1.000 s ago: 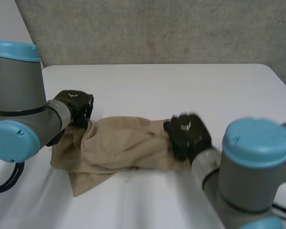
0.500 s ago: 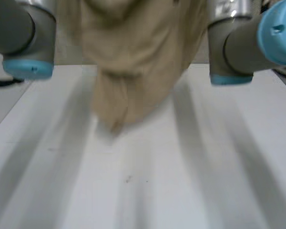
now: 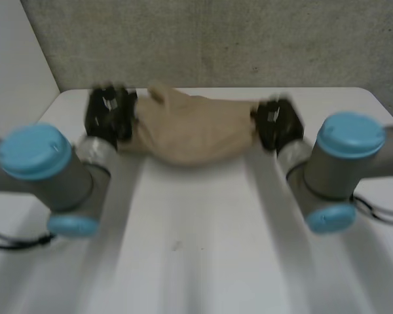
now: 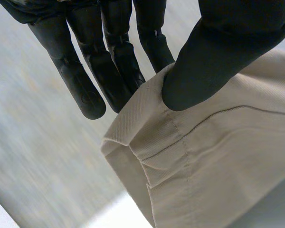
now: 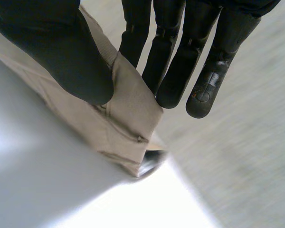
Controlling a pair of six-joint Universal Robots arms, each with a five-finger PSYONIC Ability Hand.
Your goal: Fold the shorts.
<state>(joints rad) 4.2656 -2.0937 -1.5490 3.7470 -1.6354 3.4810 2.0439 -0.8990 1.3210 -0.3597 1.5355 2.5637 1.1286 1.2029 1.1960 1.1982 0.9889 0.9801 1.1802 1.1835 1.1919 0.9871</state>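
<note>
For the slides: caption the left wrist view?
Left robot hand pinching a seamed edge of the tan shorts between thumb and fingers.

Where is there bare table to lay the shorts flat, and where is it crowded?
The white table is bare between the grey left arm and right arm, up to the beige cloth shorts. The far end is crowded: the black left hand and black right hand each pinch one end of the shorts.
</note>
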